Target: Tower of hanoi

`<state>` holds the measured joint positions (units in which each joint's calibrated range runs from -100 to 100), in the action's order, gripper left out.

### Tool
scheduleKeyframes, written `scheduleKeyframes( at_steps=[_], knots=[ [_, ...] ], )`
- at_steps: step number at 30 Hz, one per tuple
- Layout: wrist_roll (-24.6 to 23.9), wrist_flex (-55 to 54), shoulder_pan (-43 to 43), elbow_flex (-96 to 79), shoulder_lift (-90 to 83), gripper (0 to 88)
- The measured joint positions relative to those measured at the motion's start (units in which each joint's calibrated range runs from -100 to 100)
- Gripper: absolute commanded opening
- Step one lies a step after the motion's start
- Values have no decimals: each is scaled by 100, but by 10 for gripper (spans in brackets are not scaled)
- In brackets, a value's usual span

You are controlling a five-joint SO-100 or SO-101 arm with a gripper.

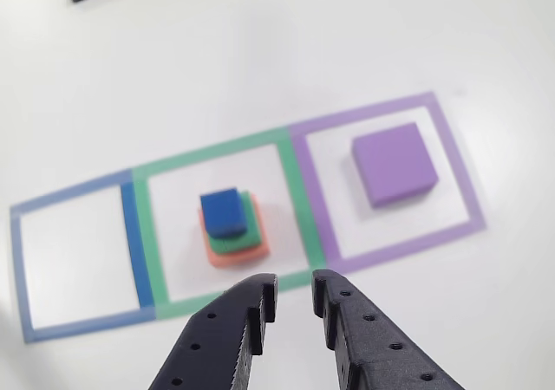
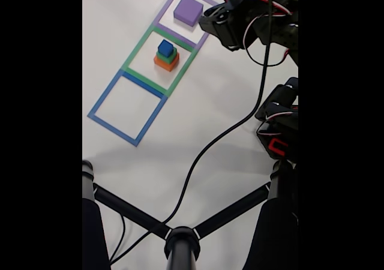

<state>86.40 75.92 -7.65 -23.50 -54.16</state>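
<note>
Purple block (image 1: pixel 395 163) sits alone in the purple tape square (image 1: pixel 451 139) toward the worktop's far edge; the orange block (image 1: pixel 232 244), green block (image 1: pixel 246 230) and blue cube (image 1: pixel 224 211) are stacked next door. The gripper (image 1: pixel 295 296) hovers narrowly parted, apparently empty. Likely next: lift the blue cube.

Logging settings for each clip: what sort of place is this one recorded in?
Probably a lab or hobby robotics bench: a plain white table marked with coloured tape squares, a small arm with exposed wiring, and a black camera stand in the fixed view.
</note>
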Motion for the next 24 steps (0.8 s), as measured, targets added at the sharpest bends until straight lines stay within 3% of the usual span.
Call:
scheduleKeyframes(
  at_steps=[4, 11, 16, 24],
  knots=[
    [158, 803, -360, 574, -194, 41],
    [1222, 1067, -1122, 226, -608, 90],
    [1281, 506, -1359, -592, -878, 131],
    [1281, -1380, -1555, -2376, -1173, 367]
  ],
)
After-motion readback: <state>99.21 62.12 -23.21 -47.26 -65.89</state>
